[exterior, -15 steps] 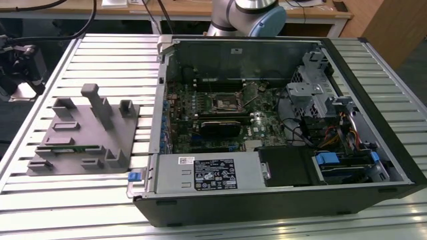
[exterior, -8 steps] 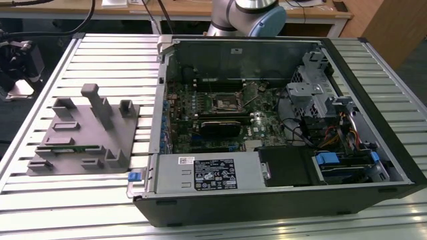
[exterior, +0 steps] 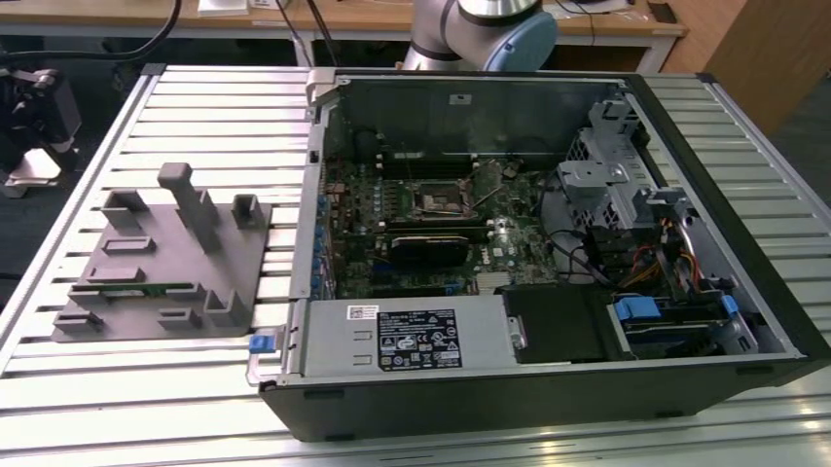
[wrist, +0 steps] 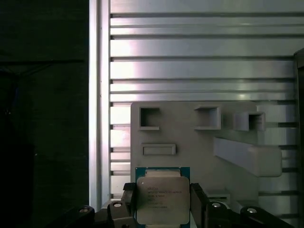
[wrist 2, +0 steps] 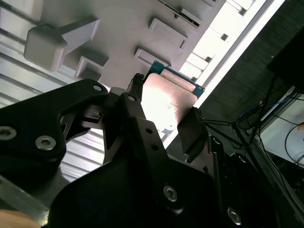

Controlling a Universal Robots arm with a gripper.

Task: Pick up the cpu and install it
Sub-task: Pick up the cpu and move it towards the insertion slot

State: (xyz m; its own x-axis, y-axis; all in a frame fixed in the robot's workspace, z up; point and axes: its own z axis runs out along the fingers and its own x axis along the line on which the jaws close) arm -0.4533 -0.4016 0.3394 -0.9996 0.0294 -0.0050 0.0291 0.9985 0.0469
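Note:
The cpu (wrist: 161, 199) (wrist 2: 167, 99) is a flat square chip with a silver-grey metal top and a green edge. My gripper (wrist: 162, 205) (wrist 2: 164, 115) is shut on it, with one black finger against each of two opposite sides. In both wrist views the chip hangs above the grey fixture plate (wrist: 190, 137) (wrist 2: 118, 28), near the plate's edge. The exterior view shows the open computer case (exterior: 546, 243) with the green motherboard and its black square-framed socket (exterior: 435, 197).
The grey fixture plate (exterior: 169, 263) lies on the slatted metal table (exterior: 78, 195), at the case's side on the exterior view's left. It carries raised blocks, a tall post (exterior: 195, 204) and a thin green memory stick (exterior: 136, 287). The arm's base (exterior: 481, 29) stands behind the case.

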